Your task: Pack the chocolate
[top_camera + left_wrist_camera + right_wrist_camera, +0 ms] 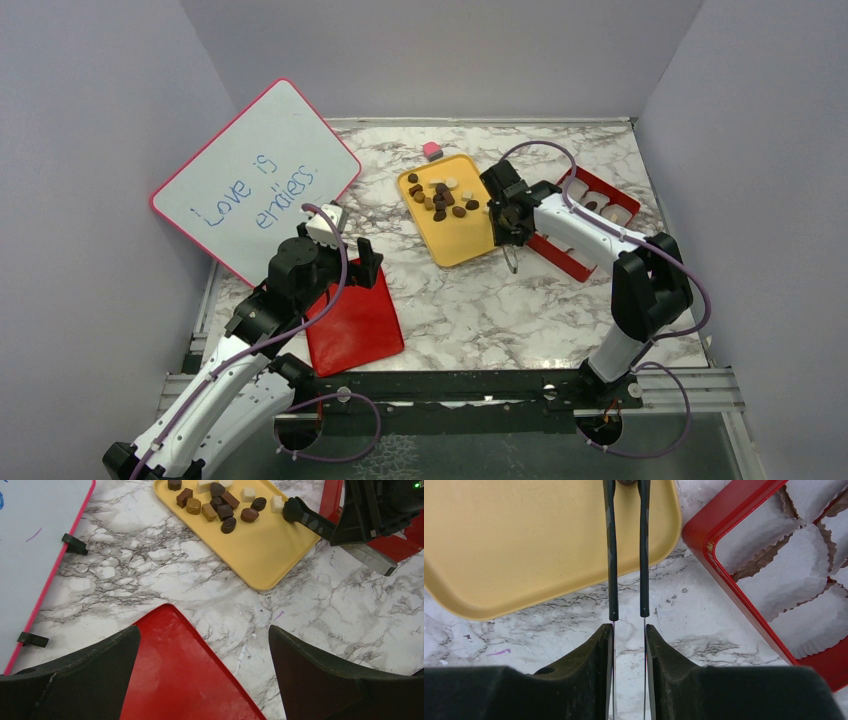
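The chocolate pieces [445, 197], dark brown, lighter brown and cream-white, lie on a yellow tray [455, 248]; they also show in the left wrist view [220, 507]. My right gripper [505, 225] is shut on black-tipped metal tongs [611, 555], whose tips reach over the tray's right part to a dark piece [626, 482] at the frame's top edge. The red box [578, 264] with white paper cups [784, 575] lies right of the tray. My left gripper [365, 262] is open and empty above a red lid [175, 680].
A whiteboard [255, 180] with a pink rim leans at the left, reading "Love is endless". A small pink cube [432, 151] sits behind the tray. Grey walls close in the marble table on three sides.
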`<state>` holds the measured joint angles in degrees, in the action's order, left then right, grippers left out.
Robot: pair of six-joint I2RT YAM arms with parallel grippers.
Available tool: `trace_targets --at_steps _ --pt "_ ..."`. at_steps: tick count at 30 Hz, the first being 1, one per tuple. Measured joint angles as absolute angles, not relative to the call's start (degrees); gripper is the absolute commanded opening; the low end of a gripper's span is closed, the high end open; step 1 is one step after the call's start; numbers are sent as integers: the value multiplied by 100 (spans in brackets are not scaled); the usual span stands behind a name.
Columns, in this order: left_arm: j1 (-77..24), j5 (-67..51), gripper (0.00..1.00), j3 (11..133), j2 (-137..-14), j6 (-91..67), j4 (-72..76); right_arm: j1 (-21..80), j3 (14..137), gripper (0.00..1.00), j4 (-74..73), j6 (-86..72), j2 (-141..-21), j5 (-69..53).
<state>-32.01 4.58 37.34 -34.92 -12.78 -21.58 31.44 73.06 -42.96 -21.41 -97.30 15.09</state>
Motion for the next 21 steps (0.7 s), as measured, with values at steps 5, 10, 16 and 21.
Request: trace_targets --at_steps 5,10,16,21 --pt "-3201 458 99 3734 -3481 -1278 -2158 3144 7306 28 -4298 -2130 -9730 1520" --pt "-3201 458 99 3734 -3481 -1278 -2158 3144 7306 26 -4300 -2093 -9730 1562" --pt "-3201 458 99 3734 -3481 -1278 -2158 3144 7306 26 -4309 -2088 -9671 1584" --pt "-3201 458 99 3734 -3481 -1278 -2158 3144 7306 25 -4311 -2067 -9424 1579"
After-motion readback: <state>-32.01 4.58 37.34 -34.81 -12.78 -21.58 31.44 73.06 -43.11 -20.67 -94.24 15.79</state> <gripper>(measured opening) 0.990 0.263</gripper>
